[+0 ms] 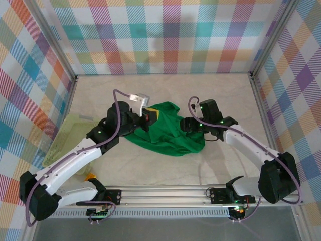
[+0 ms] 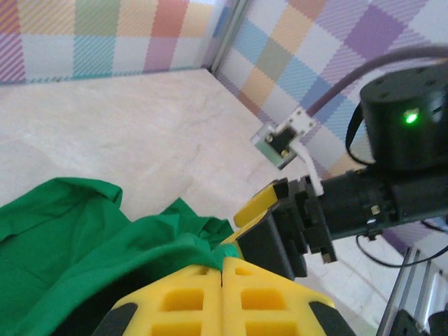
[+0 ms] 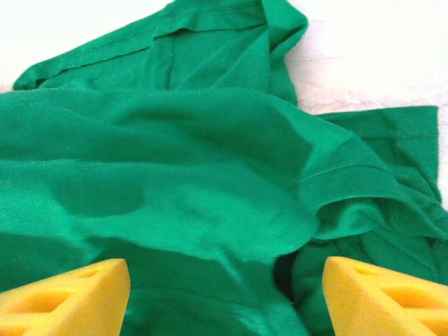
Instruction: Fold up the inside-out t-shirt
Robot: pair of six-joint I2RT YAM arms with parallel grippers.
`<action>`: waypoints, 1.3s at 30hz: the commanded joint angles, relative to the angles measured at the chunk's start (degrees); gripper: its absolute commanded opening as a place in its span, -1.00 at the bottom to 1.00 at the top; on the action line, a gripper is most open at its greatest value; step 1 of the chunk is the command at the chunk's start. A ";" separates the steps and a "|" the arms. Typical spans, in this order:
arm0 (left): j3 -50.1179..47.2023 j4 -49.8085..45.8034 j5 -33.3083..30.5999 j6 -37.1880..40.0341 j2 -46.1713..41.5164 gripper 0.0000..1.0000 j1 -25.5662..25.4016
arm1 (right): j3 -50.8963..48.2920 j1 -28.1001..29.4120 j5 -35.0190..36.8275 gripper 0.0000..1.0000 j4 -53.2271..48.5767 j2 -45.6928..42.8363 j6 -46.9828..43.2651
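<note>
Cream table point(image 1: 165, 90): pale marbled top inside plaid walls, with 2 arms reaching in from the near edge.
Shirt point(image 1: 168, 133): bright green, crumpled in 1 heap at mid-table between the 2 grippers. It is not spread flat and no fold is made yet. The right wrist view has stitched edges lying on its far side.
Shirt feel: soft, limp and light, judging by the loose ridges. It will likely sag and bunch from any single pinch, and layers may lift together.
Where to hold: best at stitched edges such as hem corners or shoulder seams, 1 gripper to each side, so the cloth can be drawn flat.
Basket point(image 1: 70, 135): pale yellow-green mesh by the left wall, well apart from the shirt.
Left gripper point(image 2: 222, 262): yellow fingers clenched together at the heap's far-left edge. Cloth runs up to the tips and looks nipped there.
Right gripper point(image 3: 225, 269): fingers spread wide, released, hovering over the heap's right side and holding nothing.
</note>
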 commanded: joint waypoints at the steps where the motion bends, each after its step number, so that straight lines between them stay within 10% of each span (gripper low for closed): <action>1: -1.80 -0.31 -0.54 -2.28 -3.18 -1.00 1.83 | -0.91 -1.02 2.22 0.50 0.25 3.08 1.55; 17: -5.88 -2.76 -7.03 -2.32 -3.83 -1.00 5.10 | -1.57 -1.43 -13.21 0.26 10.20 12.46 8.82; 29: -7.36 -3.03 -9.81 -5.50 -0.70 -1.00 8.63 | -6.19 7.06 -10.24 0.40 18.12 -0.06 -4.76; 39: -12.94 -2.35 -10.82 -12.31 -0.41 -1.00 15.30 | -2.14 7.45 5.66 0.39 4.90 9.36 1.15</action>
